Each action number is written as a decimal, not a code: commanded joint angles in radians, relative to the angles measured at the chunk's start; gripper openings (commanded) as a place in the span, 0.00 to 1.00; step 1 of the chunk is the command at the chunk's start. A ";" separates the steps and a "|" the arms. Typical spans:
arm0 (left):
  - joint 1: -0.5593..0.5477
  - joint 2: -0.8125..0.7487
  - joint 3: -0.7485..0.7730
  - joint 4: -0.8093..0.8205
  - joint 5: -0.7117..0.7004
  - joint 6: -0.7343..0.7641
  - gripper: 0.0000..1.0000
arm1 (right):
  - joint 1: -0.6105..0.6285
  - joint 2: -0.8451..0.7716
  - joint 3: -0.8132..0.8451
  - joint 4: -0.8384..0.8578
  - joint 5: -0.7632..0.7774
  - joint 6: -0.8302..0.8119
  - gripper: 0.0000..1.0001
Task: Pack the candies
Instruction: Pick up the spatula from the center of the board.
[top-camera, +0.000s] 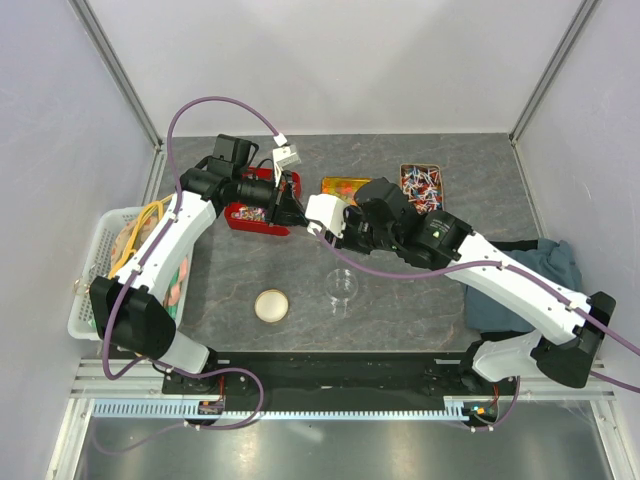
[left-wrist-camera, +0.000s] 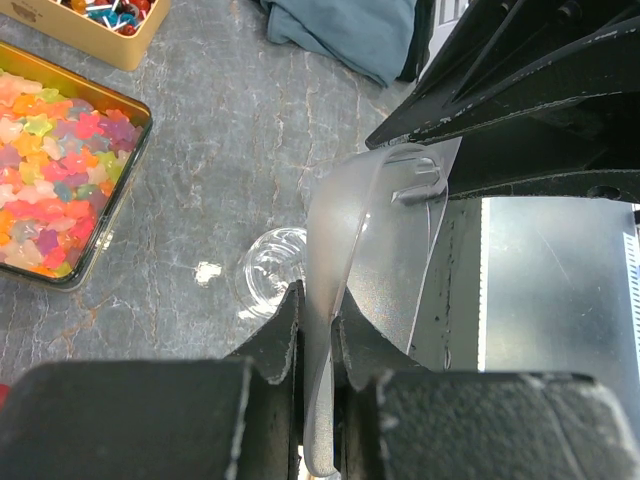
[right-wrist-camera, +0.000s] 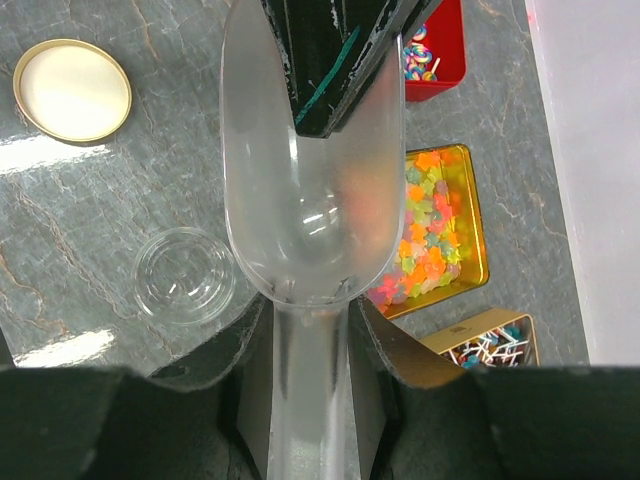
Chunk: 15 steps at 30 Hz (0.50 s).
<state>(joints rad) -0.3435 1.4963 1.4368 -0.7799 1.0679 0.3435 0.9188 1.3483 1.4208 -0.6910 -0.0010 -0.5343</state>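
- Currently mid-handover: both arms meet over the table centre on one clear scoop (right-wrist-camera: 310, 200), which is empty.
- left gripper (left-wrist-camera: 318, 305): fingers narrow, pinching the scoop's thin wall at the bowl rim.
- right gripper (right-wrist-camera: 310, 315): fingers set against both sides of the scoop's handle; looks like a grip.
- candies (right-wrist-camera: 420, 55): none packed; they sit in the red tray (top-camera: 240, 222), the amber tray and a box at the far side.
- clear cup (right-wrist-camera: 185, 275) is open on the table, near the scoop; lid (right-wrist-camera: 72, 90) lies apart from it.
- Next, I'd judge: one gripper must let go cleanly without twisting the scoop. The other then carries it to the amber tray, digs in and tips the load into the cup.
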 joint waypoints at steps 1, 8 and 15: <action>-0.025 -0.013 0.020 -0.027 0.089 0.045 0.02 | -0.003 0.020 0.024 0.127 0.029 0.017 0.00; -0.023 -0.001 0.004 -0.027 0.070 0.052 0.11 | -0.006 -0.008 0.035 0.116 0.002 0.023 0.00; -0.023 0.021 0.005 -0.028 0.070 0.054 0.36 | -0.012 -0.034 0.047 0.093 -0.068 0.022 0.00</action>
<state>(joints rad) -0.3447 1.5036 1.4368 -0.7845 1.0634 0.3546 0.9157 1.3464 1.4212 -0.6888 -0.0235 -0.5232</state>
